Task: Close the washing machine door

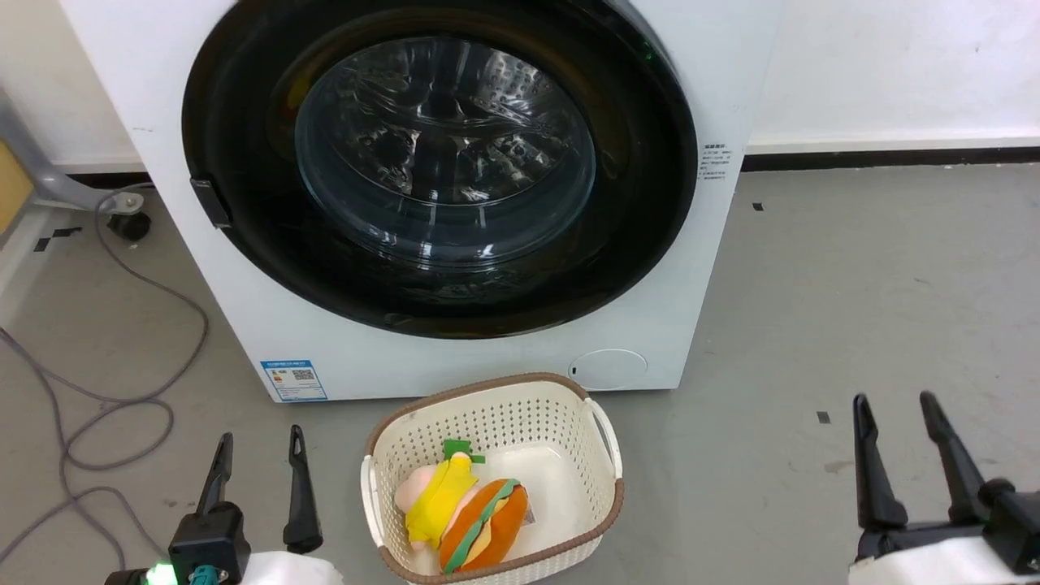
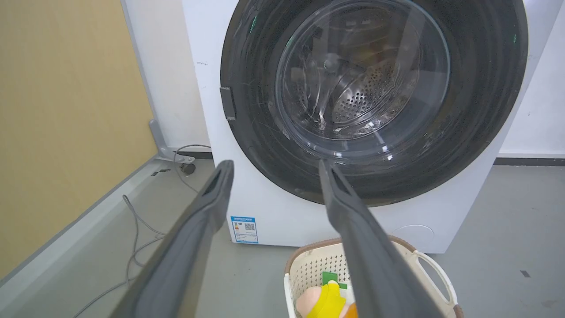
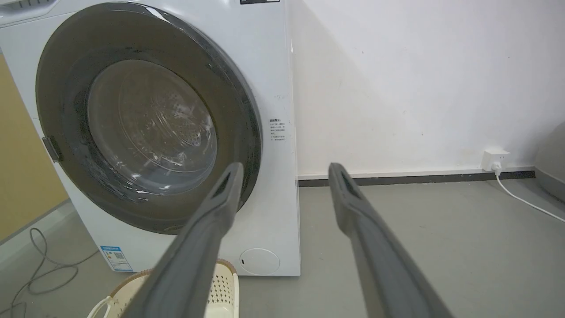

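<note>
The white washing machine (image 1: 455,370) stands on the floor straight ahead. Its round door, with a glossy black rim (image 1: 650,211) and a bulging glass window (image 1: 445,154), lies flat against the machine's front. A small dark catch (image 1: 211,201) sits at the rim's left side. My left gripper (image 1: 260,436) is open at the lower left, well short of the machine, and holds nothing. My right gripper (image 1: 894,400) is open and holds nothing at the lower right, over bare floor. The left wrist view looks past the left gripper (image 2: 276,164) at the door (image 2: 481,110). The right gripper (image 3: 287,167) points beside the door (image 3: 240,132).
A cream perforated basket (image 1: 605,463) with soft toys (image 1: 463,512) sits on the floor just before the machine, between my grippers. Grey cables (image 1: 106,406) loop on the floor at the left. A yellow panel (image 2: 57,132) bounds the left side. A wall socket (image 3: 494,157) is at the right.
</note>
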Tool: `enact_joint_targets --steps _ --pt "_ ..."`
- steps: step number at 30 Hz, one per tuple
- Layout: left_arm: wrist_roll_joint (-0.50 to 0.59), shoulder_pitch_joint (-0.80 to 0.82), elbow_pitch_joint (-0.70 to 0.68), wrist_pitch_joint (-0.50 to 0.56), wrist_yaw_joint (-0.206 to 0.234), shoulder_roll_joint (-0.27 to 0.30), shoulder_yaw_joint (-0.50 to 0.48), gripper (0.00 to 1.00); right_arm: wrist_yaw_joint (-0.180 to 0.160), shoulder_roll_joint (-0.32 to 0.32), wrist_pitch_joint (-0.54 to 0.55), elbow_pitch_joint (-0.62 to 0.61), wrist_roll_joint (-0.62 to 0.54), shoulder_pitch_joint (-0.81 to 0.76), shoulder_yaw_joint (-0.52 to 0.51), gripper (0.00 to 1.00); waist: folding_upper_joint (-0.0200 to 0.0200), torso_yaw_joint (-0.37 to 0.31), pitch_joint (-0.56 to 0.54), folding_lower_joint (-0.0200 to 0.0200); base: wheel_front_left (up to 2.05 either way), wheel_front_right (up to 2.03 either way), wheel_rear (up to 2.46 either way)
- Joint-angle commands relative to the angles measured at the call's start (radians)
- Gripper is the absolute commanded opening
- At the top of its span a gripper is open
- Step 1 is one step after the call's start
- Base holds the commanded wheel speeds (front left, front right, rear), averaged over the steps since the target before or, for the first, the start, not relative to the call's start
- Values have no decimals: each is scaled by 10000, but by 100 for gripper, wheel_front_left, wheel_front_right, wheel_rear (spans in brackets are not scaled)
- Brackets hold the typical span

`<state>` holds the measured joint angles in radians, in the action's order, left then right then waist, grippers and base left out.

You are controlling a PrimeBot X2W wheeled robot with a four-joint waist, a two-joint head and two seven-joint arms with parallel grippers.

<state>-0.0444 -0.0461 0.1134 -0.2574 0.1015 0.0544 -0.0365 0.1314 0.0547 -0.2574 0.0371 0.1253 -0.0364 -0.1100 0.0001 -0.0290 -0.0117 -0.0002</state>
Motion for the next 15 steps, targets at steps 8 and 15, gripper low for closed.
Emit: enact_joint_targets --steps 8,15 --pt "2 -2 40 38 -88 -15 -24 0 2 0 29 8 -7 -134 47 0 -1 24 6 2 0 0 0" --pt "27 24 -26 182 -141 -17 -2 0 1 -3 173 -13 -77 -106 107 0 -1 39 12 2 0 0 0"
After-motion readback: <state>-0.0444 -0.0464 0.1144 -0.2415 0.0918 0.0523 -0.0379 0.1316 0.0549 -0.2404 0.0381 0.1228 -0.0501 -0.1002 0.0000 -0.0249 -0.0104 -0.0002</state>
